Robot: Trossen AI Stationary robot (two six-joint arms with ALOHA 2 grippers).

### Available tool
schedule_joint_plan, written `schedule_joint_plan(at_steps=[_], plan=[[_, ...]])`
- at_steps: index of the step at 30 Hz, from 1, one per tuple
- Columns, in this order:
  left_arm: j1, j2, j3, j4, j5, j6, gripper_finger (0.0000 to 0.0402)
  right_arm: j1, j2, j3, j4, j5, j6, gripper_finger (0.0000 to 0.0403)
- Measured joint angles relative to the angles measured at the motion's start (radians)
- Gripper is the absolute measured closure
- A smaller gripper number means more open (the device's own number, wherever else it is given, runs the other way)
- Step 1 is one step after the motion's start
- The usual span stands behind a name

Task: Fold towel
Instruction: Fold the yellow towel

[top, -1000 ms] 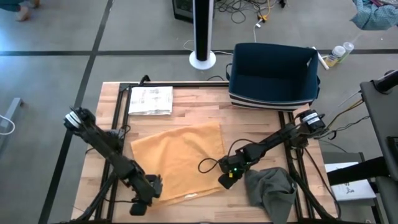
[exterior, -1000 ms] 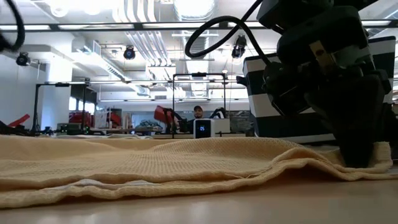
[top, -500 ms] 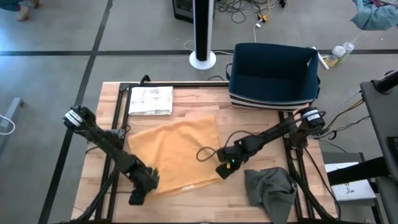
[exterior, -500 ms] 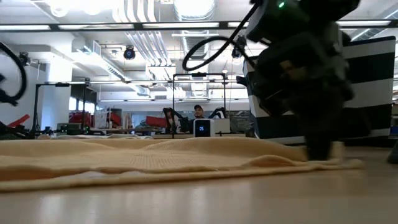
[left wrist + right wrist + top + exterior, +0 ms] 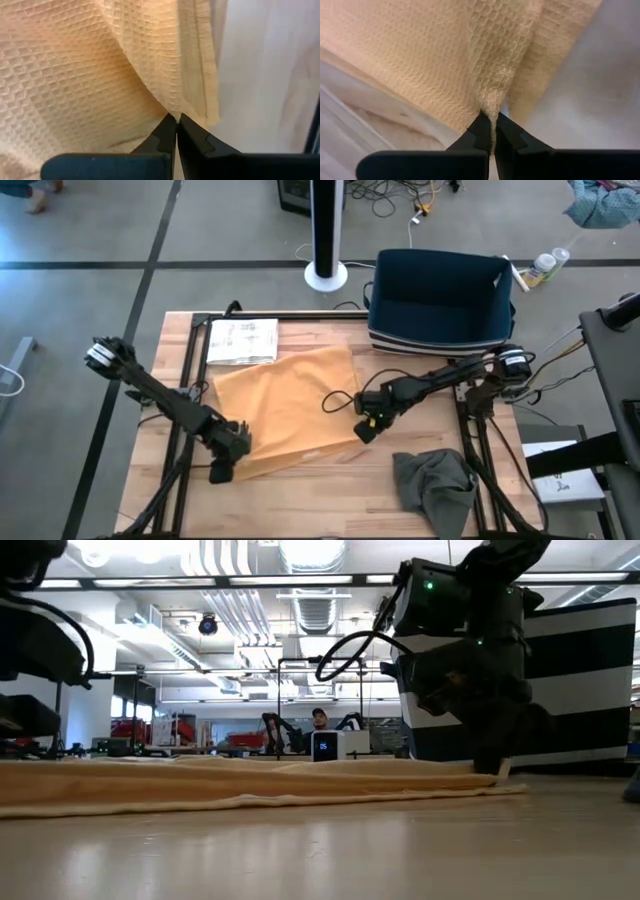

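Towel (image 5: 285,412) – left gripper (image 5: 226,458), right gripper (image 5: 366,427) pinching near corners.

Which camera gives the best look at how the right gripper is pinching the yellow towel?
The right wrist view: the right gripper fills it, shut on a bunched edge of the yellow towel. The high view shows only where it sits, at the towel's near right corner; the low view shows it sideways on, with the pinch hidden.

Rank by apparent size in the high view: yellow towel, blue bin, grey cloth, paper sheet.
1. yellow towel
2. blue bin, close behind the towel
3. grey cloth, partly cut off at the picture's edge
4. paper sheet
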Motion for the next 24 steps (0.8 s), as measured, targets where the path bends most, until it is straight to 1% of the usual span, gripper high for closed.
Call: schedule_joint_plan(at_steps=[7,9,13,15,24], plan=[[0.000,-0.009,0.047,-0.053,0.002,0.020,0.0399,0.001,-0.017,0.016,0.001,-0.034,-0.018,0.0401],[0.000,-0.003,0.051,-0.059,0.021,0.020,0.0399,0.001,-0.027,0.019,-0.003,-0.036,-0.019,0.0401],[0.000,0.007,0.076,-0.136,0.061,0.017,0.0393,0.001,-0.047,0.021,-0.009,-0.037,-0.023,0.0401],[0.000,0.006,0.092,-0.164,0.073,0.023,0.0388,0.001,-0.048,0.019,-0.025,-0.035,-0.026,0.0401],[-0.001,0.015,0.121,-0.147,0.108,-0.003,0.0347,0.001,-0.048,0.012,-0.018,-0.037,-0.027,0.0400]])
